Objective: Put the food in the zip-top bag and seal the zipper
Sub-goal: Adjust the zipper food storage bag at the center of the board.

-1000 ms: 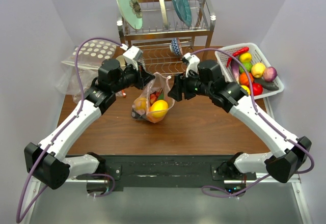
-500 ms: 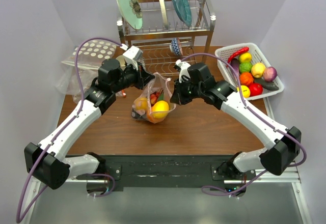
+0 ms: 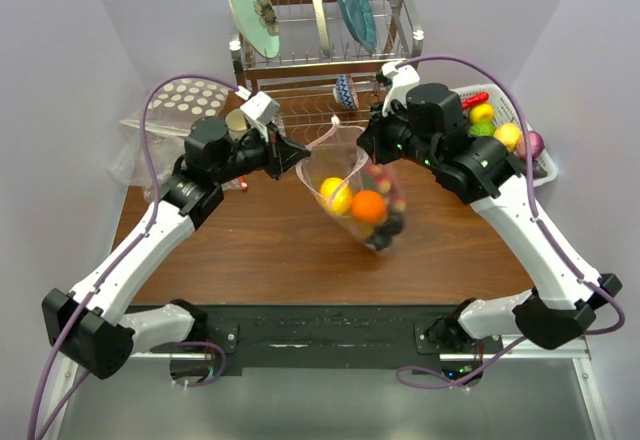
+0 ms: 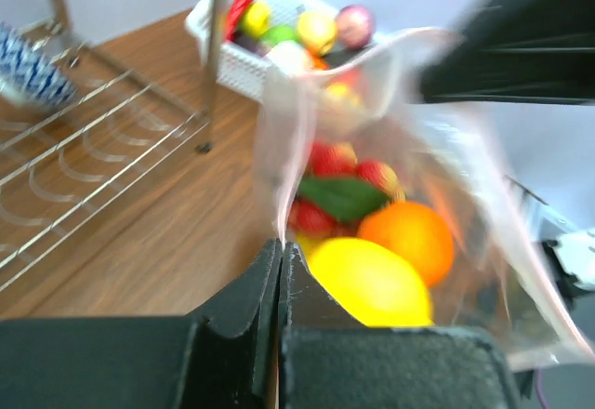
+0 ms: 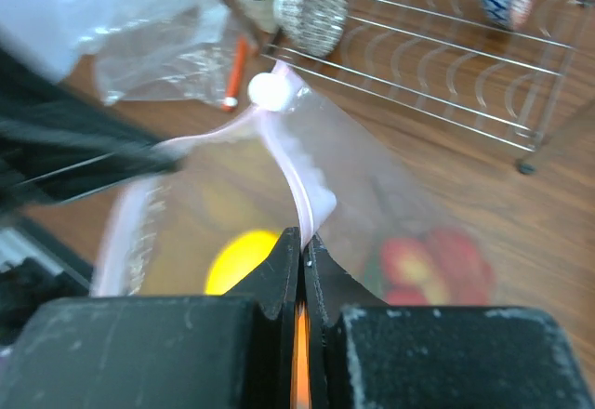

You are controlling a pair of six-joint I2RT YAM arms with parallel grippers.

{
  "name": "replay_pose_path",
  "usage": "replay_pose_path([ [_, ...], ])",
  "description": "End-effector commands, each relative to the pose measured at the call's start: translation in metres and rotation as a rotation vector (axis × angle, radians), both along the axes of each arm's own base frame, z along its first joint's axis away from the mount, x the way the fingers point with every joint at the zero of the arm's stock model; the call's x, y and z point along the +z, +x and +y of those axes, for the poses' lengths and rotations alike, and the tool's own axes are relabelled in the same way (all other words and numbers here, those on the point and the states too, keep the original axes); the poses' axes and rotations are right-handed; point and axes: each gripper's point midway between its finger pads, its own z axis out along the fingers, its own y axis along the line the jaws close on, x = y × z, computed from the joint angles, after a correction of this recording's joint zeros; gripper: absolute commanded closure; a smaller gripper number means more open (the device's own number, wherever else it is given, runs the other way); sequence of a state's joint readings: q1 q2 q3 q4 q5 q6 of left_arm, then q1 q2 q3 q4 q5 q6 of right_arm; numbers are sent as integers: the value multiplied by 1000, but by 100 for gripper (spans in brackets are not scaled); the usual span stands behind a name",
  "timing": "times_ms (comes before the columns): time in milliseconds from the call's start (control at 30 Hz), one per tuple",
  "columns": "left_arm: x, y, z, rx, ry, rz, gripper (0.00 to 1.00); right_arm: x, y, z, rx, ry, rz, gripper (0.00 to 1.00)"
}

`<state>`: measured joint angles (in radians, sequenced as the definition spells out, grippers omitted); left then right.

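The zip-top bag (image 3: 355, 185) hangs in the air above the table, stretched between both grippers. Inside lies the food: a yellow lemon (image 3: 337, 196), an orange (image 3: 368, 206), red berries (image 3: 386, 180) and dark pieces (image 3: 390, 228). My left gripper (image 3: 300, 152) is shut on the bag's left mouth edge, with the lemon (image 4: 372, 283) and the orange (image 4: 409, 239) just beyond its tips (image 4: 280, 246). My right gripper (image 5: 302, 237) is shut on the pinkish zipper (image 5: 299, 181), below a white slider (image 5: 271, 91). The mouth gapes between the two grips.
A steel dish rack (image 3: 320, 60) with plates and a blue-white bowl (image 3: 345, 90) stands at the back. The white basket (image 3: 520, 110) with more toy fruit sits back right, partly behind my right arm. A polka-dot bag (image 3: 185, 95) lies back left, and a red pen (image 5: 234, 74) lies on the table.
My right gripper closed on the bag's mouth. Both arms then lifted the bag and carried it right, so it now hangs stretched instead of hanging from my left gripper alone.
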<state>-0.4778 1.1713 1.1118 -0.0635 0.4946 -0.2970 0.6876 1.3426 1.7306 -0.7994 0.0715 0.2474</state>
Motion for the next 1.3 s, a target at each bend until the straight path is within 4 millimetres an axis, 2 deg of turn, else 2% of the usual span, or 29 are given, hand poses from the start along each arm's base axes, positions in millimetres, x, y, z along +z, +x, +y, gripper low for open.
replay_pose_path([
  [0,70,-31,11,-70,-125,-240,100,-54,23,-5,-68,-139,68,100],
  [67,82,-36,21,-46,-141,-281,100,-67,23,-5,-69,-153,94,100],
  [167,87,-35,31,-7,-162,-300,100,-64,21,-9,-75,-145,85,100],
  [333,73,-17,30,29,-140,-237,100,-36,15,-14,-73,-103,27,100],
  [400,62,-2,34,93,-108,-190,100,-39,12,-5,-30,-80,38,100],
  [433,57,3,36,119,-95,-173,100,-41,11,2,-3,-61,41,89],
  [467,54,7,38,141,-78,-166,100,-55,9,7,17,-58,77,67],
  [533,50,15,42,177,-61,-155,100,-76,7,18,43,-42,130,53],
  [600,44,18,41,182,-56,-140,100,-85,5,26,75,-14,151,53],
  [667,41,20,39,175,-56,-127,100,-95,4,26,71,-13,168,53],
  [767,39,20,38,170,-55,-120,100,-92,3,24,69,-14,155,53],
  [900,40,20,39,175,-56,-123,100,-87,4,15,41,-40,136,51],
  [1000,39,21,39,178,-53,-122,100,-75,9,-1,-22,-67,85,52],
  [1133,36,22,38,172,-53,-111,100,-58,27,-37,-146,-96,34,54],
  [1200,36,22,37,169,-53,-109,100,-55,33,-47,-154,-72,45,54],
  [1233,34,23,37,169,-52,-106,100,-57,41,-64,-199,-61,55,53],
  [1267,33,23,36,169,-50,-103,100,-57,45,-72,-215,-55,52,53],
])
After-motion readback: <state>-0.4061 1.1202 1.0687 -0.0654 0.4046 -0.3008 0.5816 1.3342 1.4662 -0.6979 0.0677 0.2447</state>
